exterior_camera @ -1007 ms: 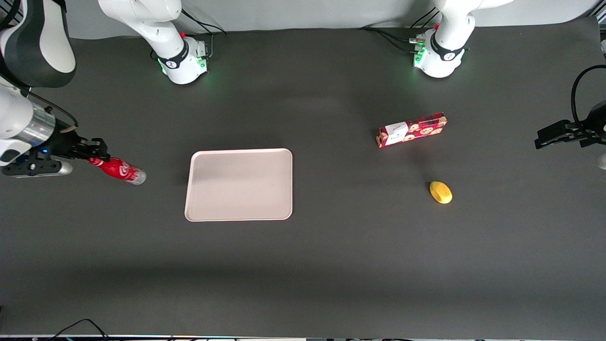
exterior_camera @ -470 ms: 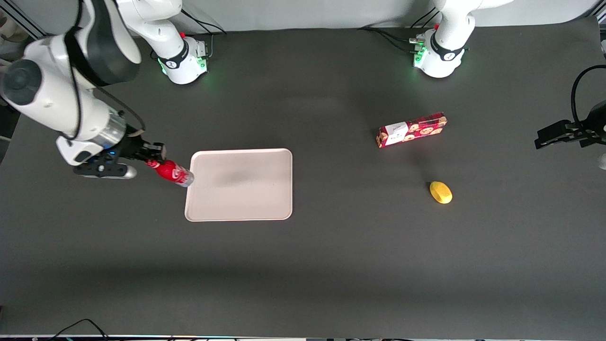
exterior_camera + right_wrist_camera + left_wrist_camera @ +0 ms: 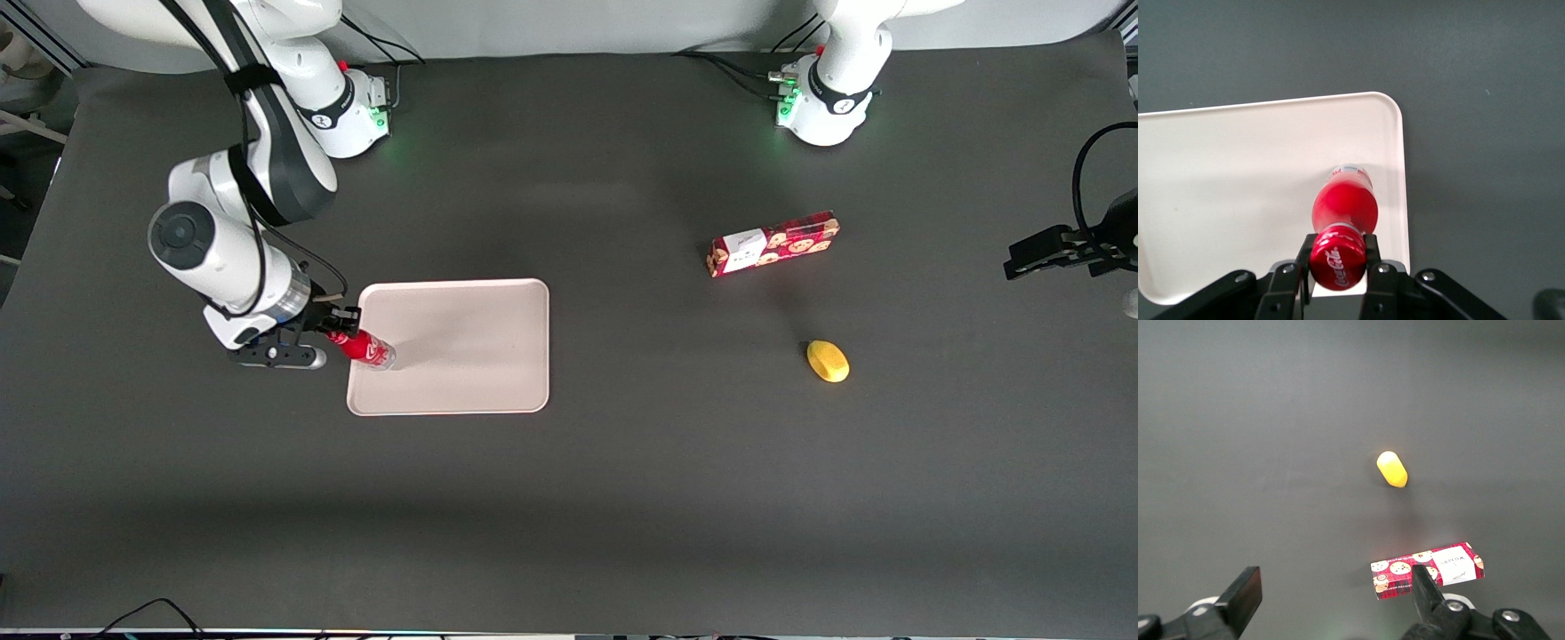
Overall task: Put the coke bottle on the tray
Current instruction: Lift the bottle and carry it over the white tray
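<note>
Tool [image 3: 342, 331] [image 3: 1338, 263] clamped on the bottle's [image 3: 366, 348] [image 3: 1343, 212] neck, left of centre in the front view. Bottle over the tray's [image 3: 480, 356] [image 3: 1238, 173] edge, base seemingly just above it.

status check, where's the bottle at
Gripper shut on coke bottle at its cap. Bottle over tray, near the working arm's edge. Nothing else on tray.

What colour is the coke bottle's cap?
Red with white script, on the coke bottle held by the gripper; clearest in the right wrist view.
</note>
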You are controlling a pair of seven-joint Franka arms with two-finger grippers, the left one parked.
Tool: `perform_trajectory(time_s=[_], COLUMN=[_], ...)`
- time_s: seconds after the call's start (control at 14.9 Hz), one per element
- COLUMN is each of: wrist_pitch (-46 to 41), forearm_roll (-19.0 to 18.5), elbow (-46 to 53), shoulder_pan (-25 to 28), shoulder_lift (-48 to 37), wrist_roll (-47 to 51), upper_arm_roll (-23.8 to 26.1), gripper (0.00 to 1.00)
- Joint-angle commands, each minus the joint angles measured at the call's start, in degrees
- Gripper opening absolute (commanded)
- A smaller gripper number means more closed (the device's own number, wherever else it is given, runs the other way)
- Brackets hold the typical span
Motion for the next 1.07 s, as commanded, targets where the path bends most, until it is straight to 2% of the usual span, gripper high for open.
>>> perform_trajectory(time_s=[0.0,0.34,0.4,0.47,0.54,1.01], wrist_pitch=[1.6,2.6,2.6,2.7,2.8,1.8], forearm_roll=[-1.3,-1.3,-1.3,-1.4,-1.3,-1.3], elbow=[-0.4,-0.9,-0.7,-0.5,-0.4,1.4], shoulder_pan=[0.2,0.2,0.2,0.2,0.2,0.0], shoulder_lift=[0.5,1.8,2.2,3.0,3.3,2.2], wrist_roll=[0.7,1.1,1.1,1.2,1.4,1.5], upper_arm_roll=[0.0,0.0,0.0,0.0,0.0,0.0], gripper=[0.00,0.00,0.03,0.48,0.99,1.00])
